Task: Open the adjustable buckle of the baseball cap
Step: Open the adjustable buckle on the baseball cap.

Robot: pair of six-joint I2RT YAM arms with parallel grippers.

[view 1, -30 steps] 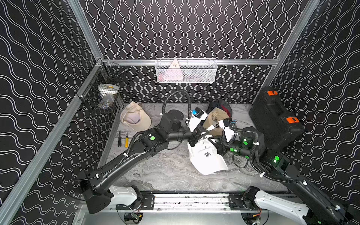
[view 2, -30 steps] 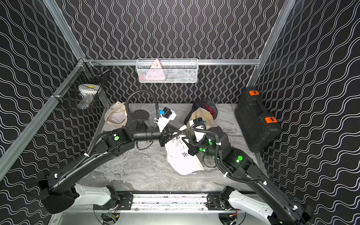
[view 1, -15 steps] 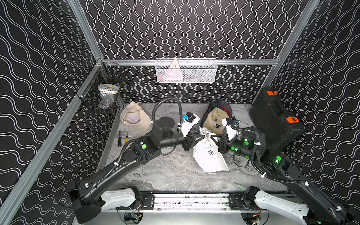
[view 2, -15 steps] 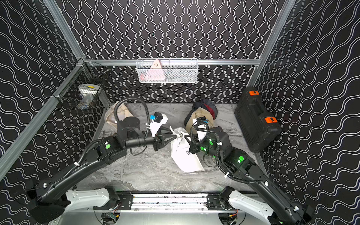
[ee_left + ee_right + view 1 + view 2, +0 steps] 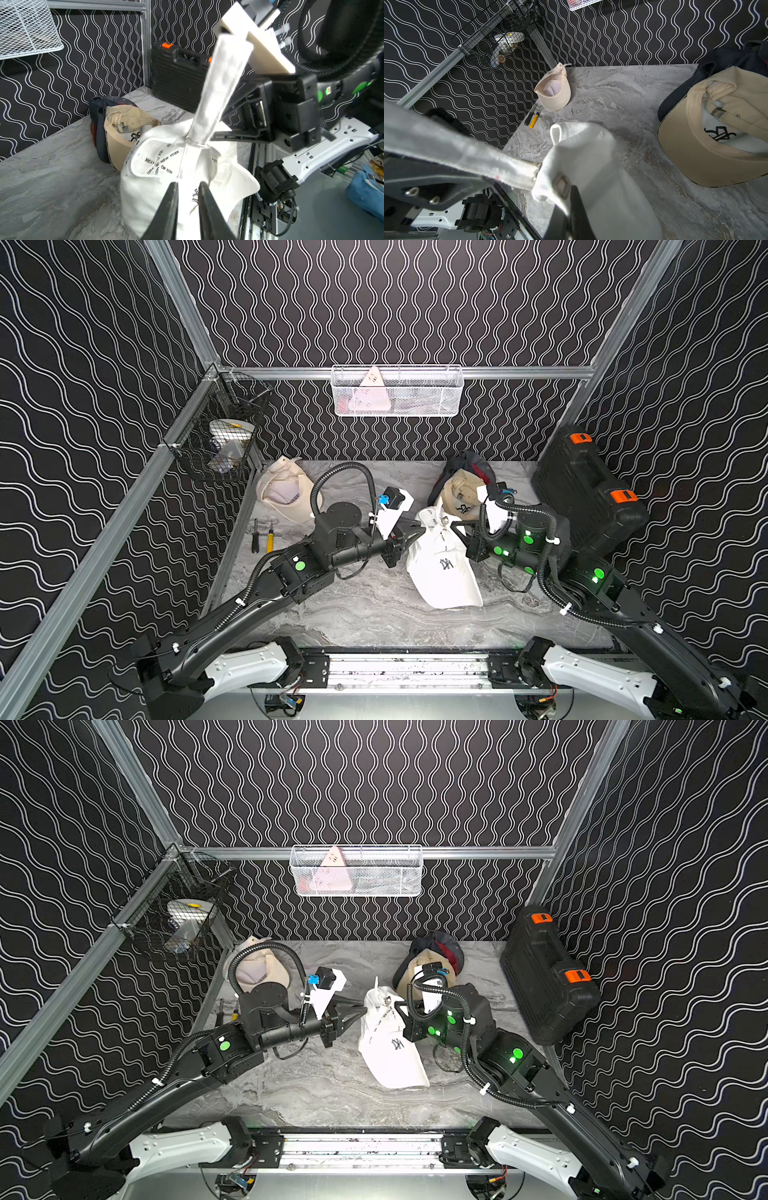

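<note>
Since a second ago the left arm has drawn back toward the lower left of both top views, and the left pincer (image 5: 188, 184) now sits just off the rim of the cap's open back. Its fingers stand a little apart with nothing between them, and white fabric shows through the gap.

In both top views the white baseball cap (image 5: 446, 572) hangs above the table a little right of centre, brim down and pointing to the lower edge of the frame, back end raised. From that raised back the strap (image 5: 220, 87) stands upward, its far end loose in the air. It leaves the cap just beside the metal buckle (image 5: 561, 185), and I cannot tell whether it is threaded through. The right pincer (image 5: 566, 201) is clamped together on the cap's fabric right next to the buckle. Tape printed NEW YORK lines the inside of the cap.

Just above the cap in the frame, a beige cap (image 5: 461, 497) rests on a dark cap (image 5: 473, 460). A black case (image 5: 582, 489) leans against the wall at the right. Toward the upper left of the table lies a cream cap (image 5: 286, 493), with two screwdrivers (image 5: 262, 535) just below it. A white wire basket (image 5: 397, 391) hangs at upper centre and a black wire basket (image 5: 220, 435) at upper left
</note>
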